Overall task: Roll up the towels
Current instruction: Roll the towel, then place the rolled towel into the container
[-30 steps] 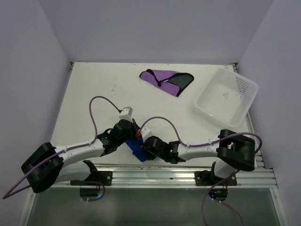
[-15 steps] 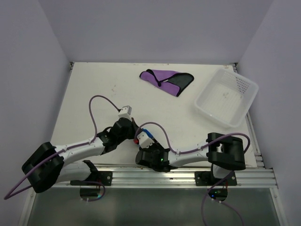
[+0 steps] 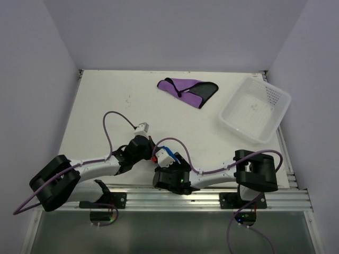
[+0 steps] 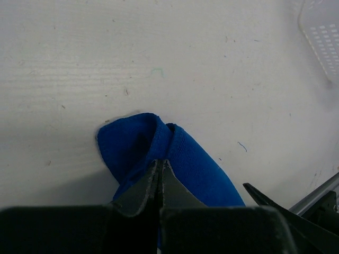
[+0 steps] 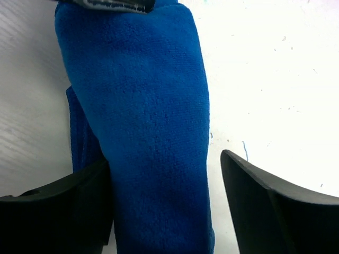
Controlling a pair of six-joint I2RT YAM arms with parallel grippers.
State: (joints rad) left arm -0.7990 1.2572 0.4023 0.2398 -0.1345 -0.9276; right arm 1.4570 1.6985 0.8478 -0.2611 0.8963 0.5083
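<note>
1. I've swung my right gripper [image 5: 165,159] round over the blue towel [image 5: 153,95], hiding most of it from above.
2. Its jaws have spread; one now stands clear of the towel.

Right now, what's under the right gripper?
The blue towel is held up over the white table by the left gripper, between the open jaws of the right gripper. Whatever is beneath the towel is covered.

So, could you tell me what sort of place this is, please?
Probably a lab robot cell, not a home: a white table boxed in by plain panels, two arms bolted to an aluminium rail, with props on it, a purple towel and a white basket.
</note>
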